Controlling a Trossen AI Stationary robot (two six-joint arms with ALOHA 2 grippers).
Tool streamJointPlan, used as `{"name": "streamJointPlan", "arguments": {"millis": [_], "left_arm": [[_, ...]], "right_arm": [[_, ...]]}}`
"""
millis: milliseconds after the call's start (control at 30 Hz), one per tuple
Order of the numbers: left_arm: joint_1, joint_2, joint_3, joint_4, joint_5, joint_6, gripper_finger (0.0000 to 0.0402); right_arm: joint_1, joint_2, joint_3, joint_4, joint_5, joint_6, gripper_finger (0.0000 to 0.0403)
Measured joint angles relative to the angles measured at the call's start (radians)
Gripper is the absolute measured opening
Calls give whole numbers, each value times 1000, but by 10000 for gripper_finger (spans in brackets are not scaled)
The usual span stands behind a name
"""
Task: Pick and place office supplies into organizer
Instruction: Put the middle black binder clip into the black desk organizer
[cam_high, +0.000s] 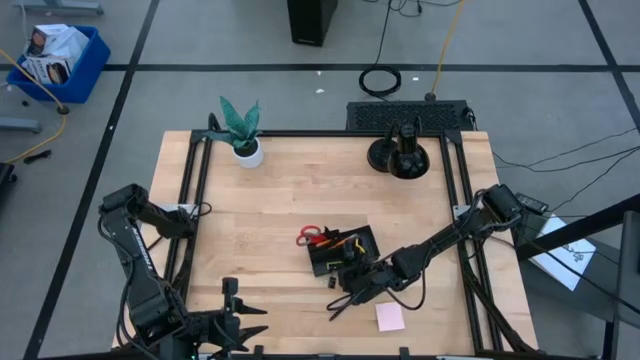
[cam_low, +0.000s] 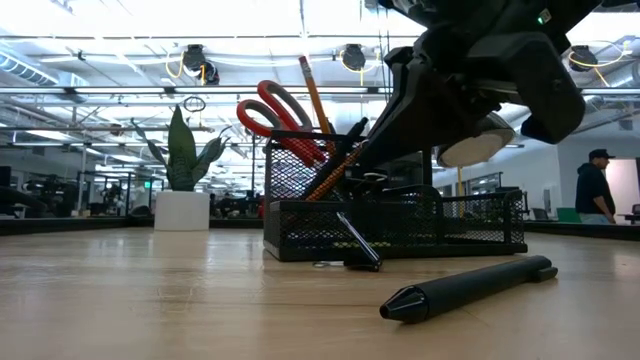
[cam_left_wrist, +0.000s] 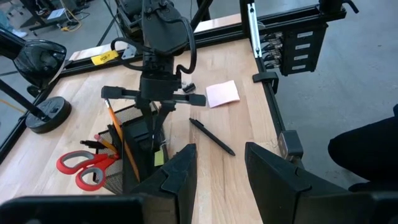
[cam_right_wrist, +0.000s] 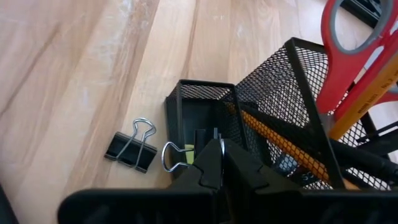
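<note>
The right pincer (cam_high: 352, 268) is hanging directly over the near corner of the organizer (cam_high: 343, 250), its fingers (cam_right_wrist: 214, 163) pressed together. In the right wrist view a small binder clip (cam_right_wrist: 177, 155) with a silver handle is showing just at the fingertips, above a small compartment of the black mesh organizer (cam_right_wrist: 249, 118); whether the fingers are pinching it cannot be told.

The organizer is sitting near the middle of the table (cam_high: 300, 180). The red-handled scissors (cam_high: 313, 236) are standing in its taller section, handles projecting outward, with orange pencils (cam_low: 315, 95) leaning beside them.

A second binder clip (cam_right_wrist: 132, 148), black, is lying on the table just beside the organizer's corner. One black pen (cam_low: 470, 288) is lying flat on the table near the organizer. The pink sticky-note pad (cam_high: 390, 317) is lying on the table toward the near edge, apart from the organizer.

The left pincer (cam_high: 240, 325) is waiting at the near left corner of the table, well apart from the organizer, its fingers (cam_left_wrist: 180, 177) standing apart with nothing between them.

A green plant in a white pot (cam_high: 243, 135) and a round black stand (cam_high: 400, 152) are sitting along the far edge of the table. A person (cam_low: 597, 188) is standing in the room beyond.
</note>
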Motion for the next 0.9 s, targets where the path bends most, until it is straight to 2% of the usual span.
{"name": "streamJointPlan", "arguments": {"millis": [900], "left_arm": [[0, 0, 0, 0, 0, 1, 141]], "right_arm": [[-13, -1, 0, 47, -77, 11, 0]]}}
